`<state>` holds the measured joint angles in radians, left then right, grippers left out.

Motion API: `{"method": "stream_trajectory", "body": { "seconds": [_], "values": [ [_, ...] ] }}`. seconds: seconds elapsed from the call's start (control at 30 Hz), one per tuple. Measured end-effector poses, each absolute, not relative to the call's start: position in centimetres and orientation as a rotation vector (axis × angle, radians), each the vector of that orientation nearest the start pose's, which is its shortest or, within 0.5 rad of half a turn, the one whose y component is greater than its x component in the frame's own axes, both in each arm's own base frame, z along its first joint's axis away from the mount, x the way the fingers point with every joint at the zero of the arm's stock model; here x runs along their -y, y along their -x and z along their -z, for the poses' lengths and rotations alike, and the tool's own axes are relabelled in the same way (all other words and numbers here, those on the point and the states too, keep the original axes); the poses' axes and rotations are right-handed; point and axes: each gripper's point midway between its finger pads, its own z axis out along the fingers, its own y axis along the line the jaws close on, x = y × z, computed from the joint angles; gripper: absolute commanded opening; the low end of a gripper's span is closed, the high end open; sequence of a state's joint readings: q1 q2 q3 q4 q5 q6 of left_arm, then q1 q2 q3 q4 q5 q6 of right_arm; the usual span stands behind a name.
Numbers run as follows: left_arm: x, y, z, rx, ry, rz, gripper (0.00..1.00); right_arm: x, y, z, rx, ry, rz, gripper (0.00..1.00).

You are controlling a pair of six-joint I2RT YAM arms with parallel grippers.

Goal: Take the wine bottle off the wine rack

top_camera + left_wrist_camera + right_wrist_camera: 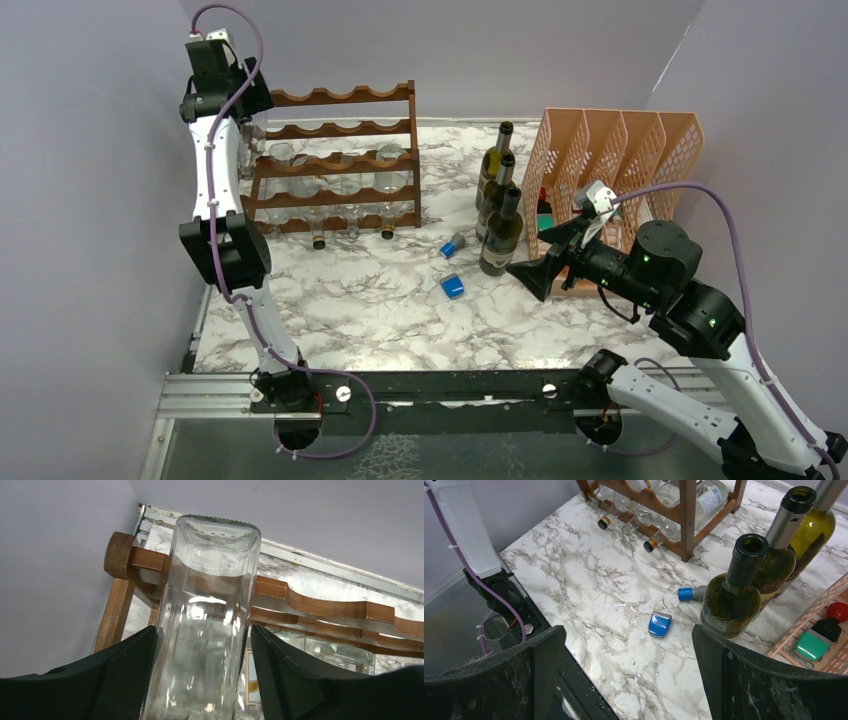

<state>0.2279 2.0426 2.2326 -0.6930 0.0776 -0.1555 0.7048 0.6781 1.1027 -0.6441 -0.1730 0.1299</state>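
Hardly begun, judging by the layout: nothing lifted off the rack (340,97) by this grasp yet. Up at the rack's top-left corner with the left tool (202,635), jaws astride a clear glass bottle (210,600) lying across the top wavy rails, base pointing to the back wall. Left pad (135,665) against the glass or nearly so, a sliver of gap showing at the right pad (280,665); neither wide nor tight, then, and not clearly clamped. Left to do, most likely: finish the grip, lift clear of the scallops, draw out, set down on the desk. Worth minding the slick glass and the rails under it. More clear bottles on the lower tiers, necks toward the near side. Right tool (626,630) spread wide and holding nothing, hanging over the desk's right half near three green bottles (500,215) standing together. Desk (350,310) white and marble-patterned with grey veins, glossy-looking; two small blue items (452,287) loose on it between rack and green bottles. Peach lattice organizer (620,150) at the right rear, with small red, black and green objects (824,635) inside, too small to name. Plain pale lilac-grey walls (90,200) on the left, back and right, closing the desk in; metal bar (420,390) along the near edge with both arm bases bolted on.
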Motion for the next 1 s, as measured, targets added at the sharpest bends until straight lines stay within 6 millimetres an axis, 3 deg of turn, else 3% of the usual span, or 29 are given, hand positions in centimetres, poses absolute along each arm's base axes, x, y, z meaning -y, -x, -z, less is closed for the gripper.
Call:
{"method": "stream_trajectory", "body": {
  "seconds": [0.1, 0.67, 0.83, 1.0],
  "values": [
    [-10.8, -55.7, -29.1, -2.057, 0.351, 0.038, 0.73, -18.5, -16.3, -34.1, -1.734, 0.647, -0.746, 1.0],
    [-10.7, -55.4, -28.9, -2.07, 0.319, 0.036, 0.29, -18.7, -16.5, -34.2, -1.729, 0.645, -0.748, 1.0],
    [-10.1, -54.5, -30.9, -2.039, 0.326, 0.065, 0.19, -18.8, -16.6, -34.3, -1.725, 0.644, -0.75, 1.0],
    [-9.0, -52.3, -34.5, -1.974, 0.328, 0.098, 0.13, -19.0, -16.8, -34.2, -1.732, 0.646, -0.751, 1.0]
  ]
}}
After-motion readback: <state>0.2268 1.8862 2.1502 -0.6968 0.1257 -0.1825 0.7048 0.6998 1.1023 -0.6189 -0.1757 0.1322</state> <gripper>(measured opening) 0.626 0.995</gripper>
